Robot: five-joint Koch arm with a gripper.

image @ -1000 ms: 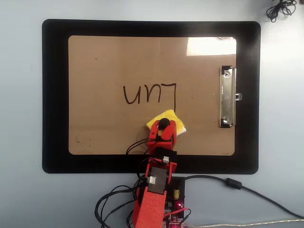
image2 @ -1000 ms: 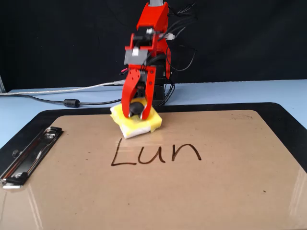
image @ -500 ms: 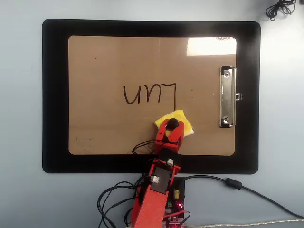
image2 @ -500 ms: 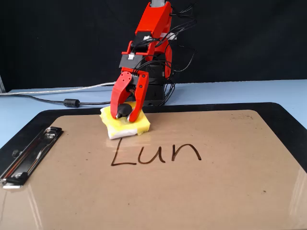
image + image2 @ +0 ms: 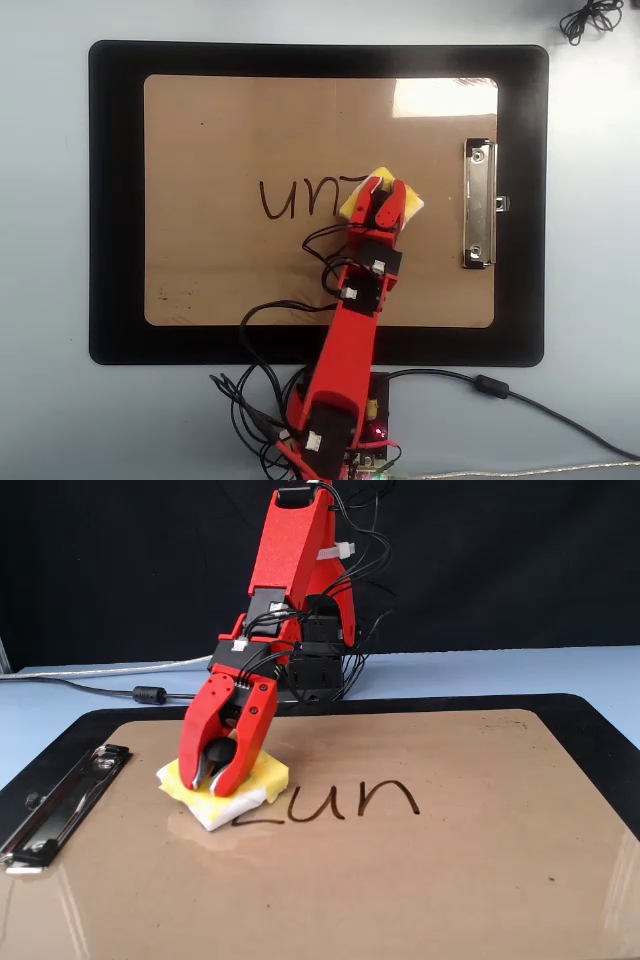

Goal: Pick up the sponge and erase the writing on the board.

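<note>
Overhead view: a black mat (image 5: 115, 200) lies on the pale table (image 5: 45, 250), and the board (image 5: 220, 130) sits centred on it, silver clip (image 5: 479, 204) at the board's 3 o'clock edge. In the fixed view the same board (image 5: 450, 880) fills the foreground, clip (image 5: 60, 805) at 9 o'clock.

The red arm (image 5: 345, 340) rises from its base at the 6 o'clock edge of the overhead view and reaches toward 12 o'clock, leaning slightly to 1 o'clock, fully stretched over the board. In the fixed view the arm (image 5: 300, 560) stands tall at the rear, the forearm pitching steeply down and forward so the wrist points at the board surface.

The gripper (image 5: 385, 190) is closed narrowly on the black knob of the sponge (image 5: 410, 203); the fixed view shows both red jaws of the gripper (image 5: 218, 780) clamped on either side of that knob. The sponge (image 5: 265, 777) lies flat, pressed on the board.

The writing (image 5: 300, 198) sits at the board's centre. The sponge covers its 3 o'clock end in the overhead view; only the strokes at 9 o'clock of the sponge show. In the fixed view the writing (image 5: 350, 798) emerges from under the sponge toward 3 o'clock.

A black cable (image 5: 500, 392) runs from the base toward 4 o'clock.
</note>
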